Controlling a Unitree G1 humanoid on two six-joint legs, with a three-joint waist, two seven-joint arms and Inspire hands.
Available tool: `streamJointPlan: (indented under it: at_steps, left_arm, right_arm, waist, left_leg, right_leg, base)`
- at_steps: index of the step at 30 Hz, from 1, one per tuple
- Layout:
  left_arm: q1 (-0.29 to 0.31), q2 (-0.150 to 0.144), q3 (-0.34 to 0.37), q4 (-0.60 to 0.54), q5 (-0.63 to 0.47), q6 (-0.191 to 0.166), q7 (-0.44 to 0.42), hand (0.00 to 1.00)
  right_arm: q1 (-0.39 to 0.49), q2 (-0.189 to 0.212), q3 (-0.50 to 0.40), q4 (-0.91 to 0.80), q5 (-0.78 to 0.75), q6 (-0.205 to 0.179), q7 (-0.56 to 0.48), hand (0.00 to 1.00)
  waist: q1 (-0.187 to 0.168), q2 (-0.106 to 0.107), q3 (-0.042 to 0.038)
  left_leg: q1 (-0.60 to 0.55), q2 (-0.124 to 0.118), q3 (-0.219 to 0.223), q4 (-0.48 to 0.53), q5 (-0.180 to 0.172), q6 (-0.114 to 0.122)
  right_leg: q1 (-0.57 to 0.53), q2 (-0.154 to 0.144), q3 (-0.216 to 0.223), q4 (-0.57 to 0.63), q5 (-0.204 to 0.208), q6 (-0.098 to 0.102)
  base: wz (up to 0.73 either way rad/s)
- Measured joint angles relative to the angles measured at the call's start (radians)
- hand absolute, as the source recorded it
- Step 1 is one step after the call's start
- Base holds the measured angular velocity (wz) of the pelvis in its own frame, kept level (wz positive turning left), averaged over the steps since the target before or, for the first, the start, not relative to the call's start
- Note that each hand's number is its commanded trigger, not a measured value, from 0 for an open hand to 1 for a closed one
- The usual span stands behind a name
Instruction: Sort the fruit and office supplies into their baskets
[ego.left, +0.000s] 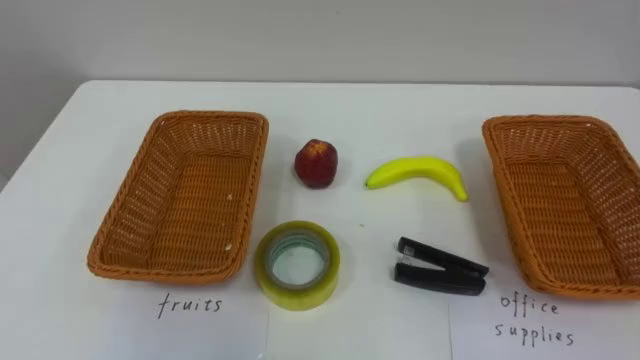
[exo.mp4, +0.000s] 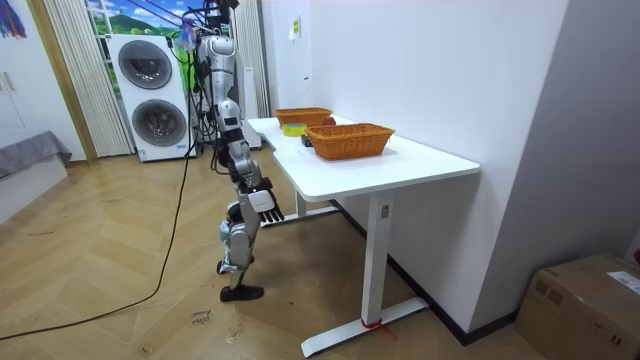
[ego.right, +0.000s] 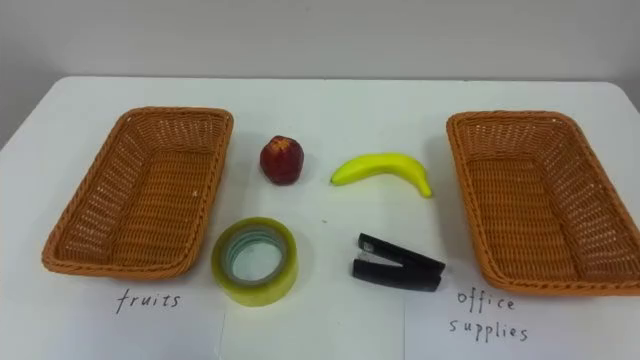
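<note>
Upper centre, on table (ego.left: 330, 100): apple (ego.left: 316, 163), banana (ego.left: 420, 166);
Lower centre: tape roll (ego.left: 297, 265), stapler (ego.left: 440, 268);
Frame sides: left basket (ego.left: 185, 205), right basket (ego.left: 565, 210);
Right hand (exo.mp4: 262, 200): lowered; fingers open

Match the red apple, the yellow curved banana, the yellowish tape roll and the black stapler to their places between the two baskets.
Things:
1. red apple
2. yellow curved banana
3. yellowish tape roll
4. black stapler

Places:
A. near row, closer to the right woven wicker basket
B. far row, beside the left woven wicker basket
C. far row, closer to the right basket
D. near row, beside the left basket

Pairs: 1-B, 2-C, 3-D, 4-A
</note>
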Motion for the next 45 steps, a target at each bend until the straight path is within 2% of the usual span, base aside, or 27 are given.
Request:
streamJointPlan:
  at_steps: [12, 21, 24, 28, 29, 32, 35, 37, 39, 40, 41, 43, 45]
  left_arm:
    - [0.009, 0.007, 0.006, 0.0, 0.022, 0.0, 0.019, 0.0]
    - [0.01, 0.006, 0.003, 0.001, 0.024, 0.0, 0.017, 0.0]
    - [0.012, 0.006, 0.005, 0.0, 0.064, 0.0, 0.016, 0.0]
    - [0.011, 0.006, 0.005, 0.0, 0.067, 0.0, 0.016, 0.0]
    - [0.012, 0.006, 0.006, 0.001, 0.062, 0.0, 0.016, 0.0]
    - [0.011, 0.007, 0.008, 0.001, 0.062, 0.002, 0.016, 0.0]
    - [0.014, 0.011, 0.037, 0.0, 0.061, 0.013, 0.012, 0.0]
    - [0.022, 0.012, 0.063, -0.002, 0.062, 0.013, 0.013, 0.0]
    - [0.044, 0.018, 0.119, -0.022, 0.066, 0.013, 0.019, 0.0]
    - [0.056, 0.023, 0.131, -0.033, 0.067, 0.013, 0.02, 0.0]
    - [0.065, 0.039, 0.139, -0.041, 0.069, 0.013, 0.022, 0.0]
    - [0.068, 0.06, 0.153, -0.051, 0.069, 0.013, 0.037, 0.0]
    - [0.082, 0.073, 0.178, -0.071, 0.068, 0.013, 0.048, 0.0]
  right_arm:
    - [0.008, 0.002, -0.001, -0.002, 0.0, 0.002, -0.009, 0.0]
    - [0.019, 0.001, -0.004, -0.01, 0.0, -0.003, -0.01, 0.0]
    - [0.026, 0.001, -0.011, -0.025, 0.0, -0.01, -0.01, 0.0]
    - [0.026, -0.002, -0.011, -0.044, -0.007, -0.01, -0.024, 0.0]
    - [0.026, -0.003, -0.012, -0.043, -0.01, -0.01, -0.033, 0.0]
    - [0.024, -0.007, -0.024, -0.039, -0.005, -0.008, -0.055, 0.0]
    - [0.022, -0.01, -0.064, -0.042, -0.001, 0.01, -0.079, 0.0]
    - [0.02, -0.013, -0.126, -0.064, 0.002, 0.027, -0.099, 0.0]
    - [0.021, -0.023, -0.235, -0.145, 0.053, 0.047, -0.145, 0.0]
    - [0.021, -0.03, -0.259, -0.183, 0.062, 0.053, -0.162, 0.0]
    - [0.02, -0.05, -0.297, -0.248, 0.082, 0.051, -0.192, 0.0]
    - [0.018, -0.084, -0.351, -0.31, 0.101, 0.03, -0.234, 0.0]
    - [0.035, -0.11, -0.38, -0.393, 0.064, 0.037, -0.309, 0.0]
  waist:
    - [0.002, -0.011, 0.0025]
    - [0.003, -0.003, 0.0025]
    - [0.003, -0.001, 0.003]
    - [0.004, 0.0, 0.0004]
    - [0.002, -0.005, -0.0026]
    - [-0.004, -0.01, -0.0025]
    - [-0.015, -0.02, -0.0026]
    - [-0.023, -0.027, -0.0008]
    - [-0.043, -0.047, -0.0019]
    - [-0.051, -0.053, -0.0017]
    - [-0.059, -0.056, 0.0016]
    - [-0.065, -0.073, 0.0006]
    - [-0.06, -0.076, -0.0026]
  left_leg:
    - [0.02, 0.0, 0.003, -0.013, 0.0, 0.0]
    - [0.044, 0.003, 0.033, -0.017, 0.0, 0.0]
    - [0.047, 0.005, 0.049, -0.017, 0.0, 0.0]
    - [0.054, 0.006, 0.057, -0.021, 0.0, 0.0]
    - [0.054, 0.005, 0.057, -0.023, 0.0, 0.0]
    - [0.07, 0.005, 0.056, -0.04, 0.0, 0.0]
    - [0.083, 0.005, 0.057, -0.045, 0.0, 0.0]
    - [0.083, 0.005, 0.059, -0.045, 0.0, 0.0]
    - [0.085, 0.004, 0.059, -0.047, 0.0, 0.0]
    - [0.085, 0.004, 0.059, -0.047, 0.0, 0.0]
    - [0.084, 0.004, 0.06, -0.046, 0.0, 0.0]
    - [0.084, 0.004, 0.061, -0.046, 0.0, 0.0]
    - [0.082, 0.004, 0.07, -0.046, 0.0, 0.0]
  right_leg:
    - [0.006, 0.001, 0.006, 0.0, 0.0, 0.0]
    - [0.008, 0.004, 0.048, 0.001, 0.001, 0.0]
    - [0.004, 0.003, 0.059, 0.0, 0.001, 0.0]
    - [-0.004, 0.005, 0.081, 0.006, 0.001, -0.001]
    - [-0.006, 0.005, 0.082, 0.015, 0.001, -0.001]
    - [-0.002, 0.006, 0.081, 0.02, 0.002, 0.0]
    - [0.009, 0.006, 0.081, 0.02, 0.002, 0.0]
    - [0.009, 0.006, 0.083, 0.019, 0.002, 0.0]
    - [0.009, 0.004, 0.084, 0.018, 0.001, 0.0]
    - [0.007, 0.004, 0.083, 0.017, 0.001, 0.0]
    - [0.006, 0.005, 0.084, 0.015, 0.001, 0.0]
    - [0.004, 0.005, 0.087, 0.017, 0.001, 0.001]
    - [-0.003, 0.006, 0.1, 0.019, 0.002, 0.001]
  base:
    - [0.0]
    - [-0.12]
    - [-0.12]
    - [-0.18]
    - [0.0]
    - [-0.02]
    - [0.0]
    - [0.0]
    - [0.0]
    - [-0.04]
    - [0.0]
    - [0.0]
    - [-0.11]
